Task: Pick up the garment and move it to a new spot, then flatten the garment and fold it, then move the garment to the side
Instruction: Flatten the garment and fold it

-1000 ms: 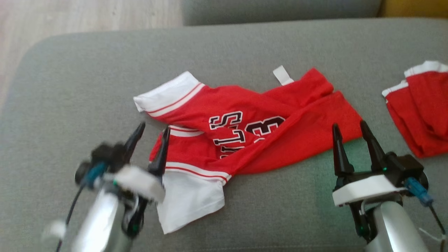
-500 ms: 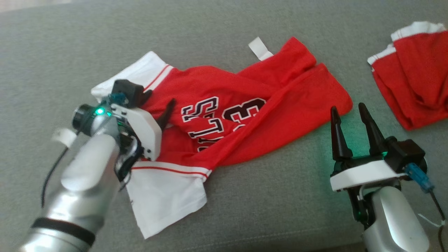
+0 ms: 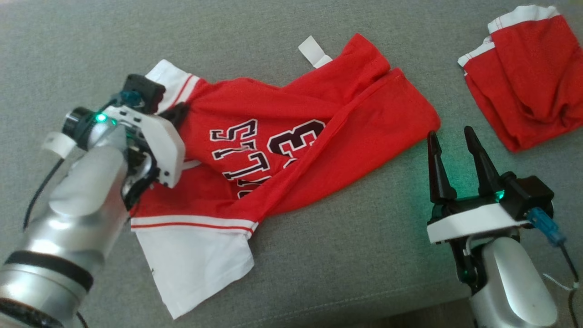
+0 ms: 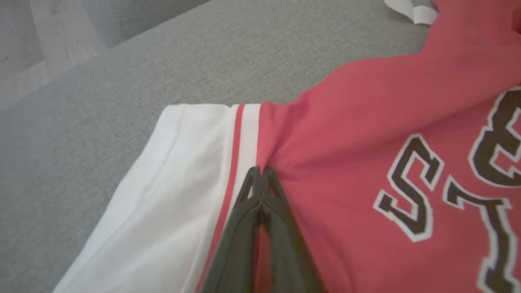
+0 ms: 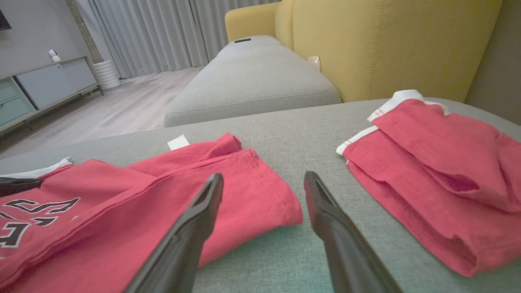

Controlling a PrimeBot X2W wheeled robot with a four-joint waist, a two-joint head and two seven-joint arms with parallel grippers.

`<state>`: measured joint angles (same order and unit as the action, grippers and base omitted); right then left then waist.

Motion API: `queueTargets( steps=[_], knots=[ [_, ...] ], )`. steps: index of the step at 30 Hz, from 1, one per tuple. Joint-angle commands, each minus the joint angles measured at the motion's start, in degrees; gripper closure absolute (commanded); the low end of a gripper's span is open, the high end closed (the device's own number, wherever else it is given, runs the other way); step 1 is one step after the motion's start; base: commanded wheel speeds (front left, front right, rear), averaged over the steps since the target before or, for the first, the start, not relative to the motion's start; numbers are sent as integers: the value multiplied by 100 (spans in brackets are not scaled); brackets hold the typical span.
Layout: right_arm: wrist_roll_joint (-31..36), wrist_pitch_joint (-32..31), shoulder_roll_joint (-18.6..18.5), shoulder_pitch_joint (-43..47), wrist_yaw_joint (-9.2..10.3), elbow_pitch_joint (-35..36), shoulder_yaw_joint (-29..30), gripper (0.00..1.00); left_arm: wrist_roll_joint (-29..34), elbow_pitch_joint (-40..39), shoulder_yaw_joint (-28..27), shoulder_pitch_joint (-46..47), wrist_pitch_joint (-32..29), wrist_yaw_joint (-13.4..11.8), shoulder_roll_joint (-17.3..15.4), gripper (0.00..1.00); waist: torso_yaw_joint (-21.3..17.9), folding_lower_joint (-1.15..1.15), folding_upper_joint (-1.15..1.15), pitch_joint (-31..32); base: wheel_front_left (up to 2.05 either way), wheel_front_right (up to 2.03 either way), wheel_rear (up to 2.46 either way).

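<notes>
While the left gripper [image 4: 260,171] pinches the red jersey [image 3: 291,105] beside its white sleeve [image 4: 171,162], the right gripper [image 3: 450,136] hovers spread, empty.

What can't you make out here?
- Left claw: in head view, its fingers partly hide behind its white mount.
- Red lettered garment with white sleeves: a fold covers the word's start; left wrist view's edge crops it.
- Second red cloth with white trim: cut by head view's right edge.

Garment [image 3: 319,114] on cushion [image 3: 341,255], other garment [image 3: 524,82] to its right, right hand [image 3: 449,132] between them
</notes>
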<state>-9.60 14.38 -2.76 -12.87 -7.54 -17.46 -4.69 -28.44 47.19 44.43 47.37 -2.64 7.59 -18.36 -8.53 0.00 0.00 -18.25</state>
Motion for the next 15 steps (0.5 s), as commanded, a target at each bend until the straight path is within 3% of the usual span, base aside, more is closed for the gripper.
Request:
queueTargets(
  steps=[1,15],
  knots=[
    [-33,62,-11,-177,5,191,-130,0,-26,-52,-141,386,90,-10,-285,100,-19,0,0,-6,0,0,0],
    [-139,62,-11,-432,5,213,-376,0,-63,555,276,2031,627,-10,-800,100,-362,0,0,-293,0,0,0]
  ],
)
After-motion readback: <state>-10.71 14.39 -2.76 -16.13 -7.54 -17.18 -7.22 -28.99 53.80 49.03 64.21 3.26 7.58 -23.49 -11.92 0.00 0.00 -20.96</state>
